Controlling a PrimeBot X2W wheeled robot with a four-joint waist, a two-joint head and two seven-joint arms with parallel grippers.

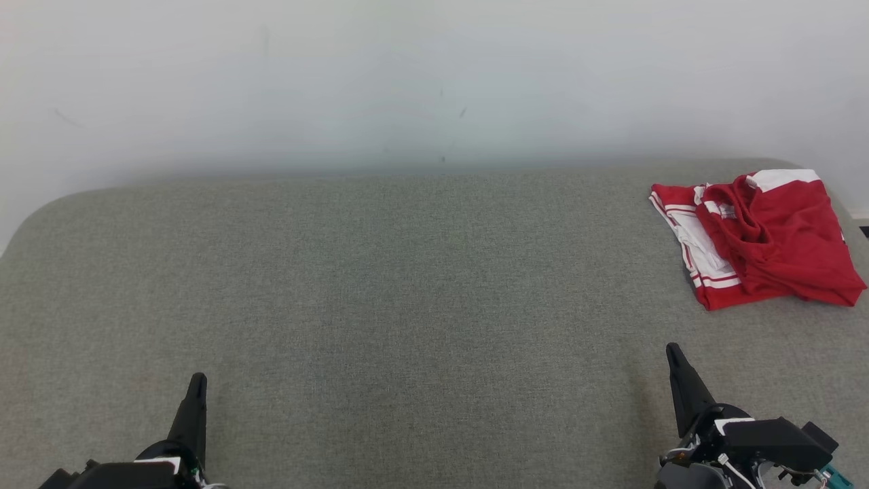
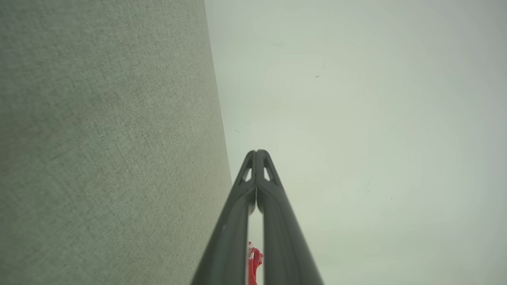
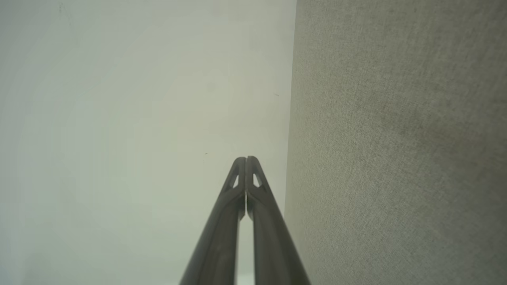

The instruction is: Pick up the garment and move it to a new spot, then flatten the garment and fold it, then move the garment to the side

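Garment [image 1: 760, 238]: red w/ white trim, folded in a rumpled stack, far right corner of grey fabric surface [image 1: 407, 285], close to pale wall [image 1: 407, 81]. L gripper [image 1: 197, 380] at near left edge, fingers pressed together, nothing btwn them. R gripper [image 1: 673, 352] at near right, also closed tight & empty, near garment, not touching. Grippers well apart, tips pointing toward wall

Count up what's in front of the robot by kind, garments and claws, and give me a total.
Garments: 1, the red and white garment, lying at the far right
Claws: 2, the left claw and the right claw, both shut
Total: 3
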